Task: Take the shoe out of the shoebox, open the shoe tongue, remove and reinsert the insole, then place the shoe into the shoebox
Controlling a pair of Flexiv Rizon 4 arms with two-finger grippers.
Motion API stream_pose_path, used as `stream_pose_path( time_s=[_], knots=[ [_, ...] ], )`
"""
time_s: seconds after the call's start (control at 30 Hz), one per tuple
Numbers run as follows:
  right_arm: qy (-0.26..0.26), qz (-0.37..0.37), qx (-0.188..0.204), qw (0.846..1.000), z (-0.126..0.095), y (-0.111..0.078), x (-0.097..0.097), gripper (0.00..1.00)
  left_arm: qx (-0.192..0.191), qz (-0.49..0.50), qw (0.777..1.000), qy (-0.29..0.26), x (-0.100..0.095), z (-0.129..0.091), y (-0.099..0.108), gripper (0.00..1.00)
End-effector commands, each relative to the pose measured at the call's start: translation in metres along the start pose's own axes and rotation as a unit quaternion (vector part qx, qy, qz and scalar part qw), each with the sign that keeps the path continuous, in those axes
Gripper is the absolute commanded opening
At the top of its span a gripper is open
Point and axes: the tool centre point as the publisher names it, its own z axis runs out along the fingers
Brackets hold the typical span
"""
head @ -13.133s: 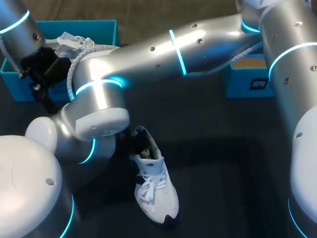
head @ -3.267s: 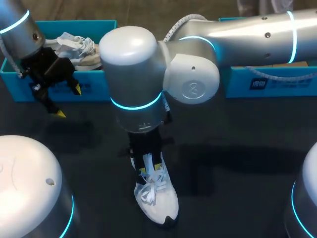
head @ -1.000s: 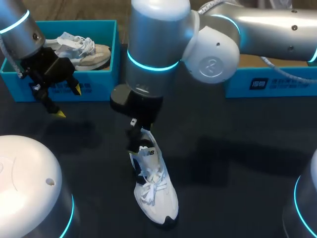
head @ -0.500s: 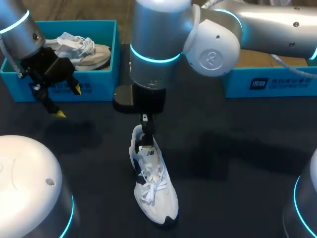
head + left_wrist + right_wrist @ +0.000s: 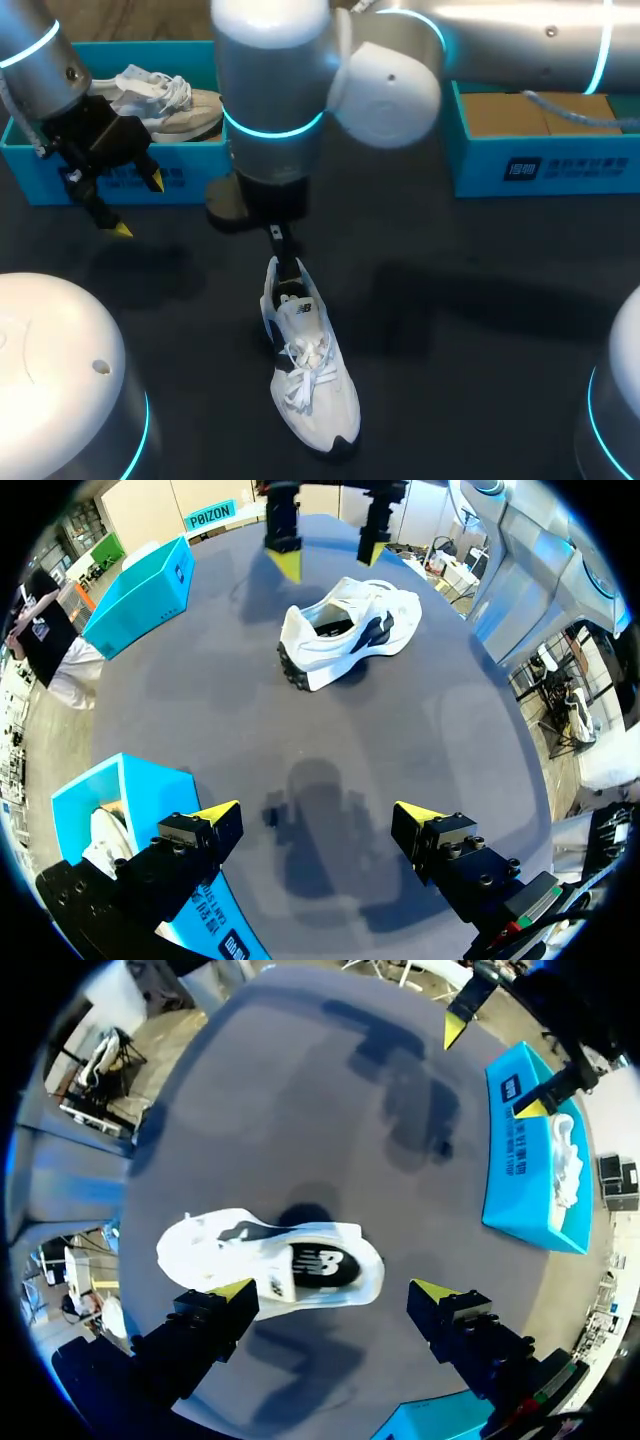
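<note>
The shoe [image 5: 308,375] stands on its sole on the tabletop [image 5: 470,340], out of the box, about midway between the left and right edges and toward the near edge. It is white with dark trim. Its toe points at the near edge, its heel at the far edge, and its laces lie across the tongue.

The right arm [image 5: 500,40] comes in from the far right corner and turns straight down over the shoe. The right gripper [image 5: 335,1290] hangs just above the heel end. Its 2 fingers are spread wide, 1 to each side of the shoe's opening, and they touch nothing; the left wrist view shows a gap between the yellow tips and the shoe.

The left gripper [image 5: 137,205] hangs over the tabletop near the far left corner, just in front of a blue box [image 5: 190,182]. Its fingers are also spread wide, with only bare tabletop between them.

That box sits along the far edge at the left and holds a 2nd shoe [image 5: 165,95], pale, with loose laces. A 2nd blue box [image 5: 520,170] sits along the far edge at the right, well apart from the 1st, with brown card showing inside.
</note>
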Motion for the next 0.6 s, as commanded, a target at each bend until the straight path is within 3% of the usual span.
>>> stream_pose_path(
  time_s=[0.03, 0.6],
  knots=[
    [0.003, -0.009, 0.011, 1.000, 0.016, 0.005, -0.014, 1.00, -0.001, 0.000, 1.000, 0.000, 0.000, 0.000, 0.000, 1.00],
    [0.009, -0.023, 0.005, 1.000, 0.067, -0.004, -0.033, 1.00, -0.001, 0.000, 1.000, 0.000, 0.000, 0.000, 0.000, 1.00]
  ],
)
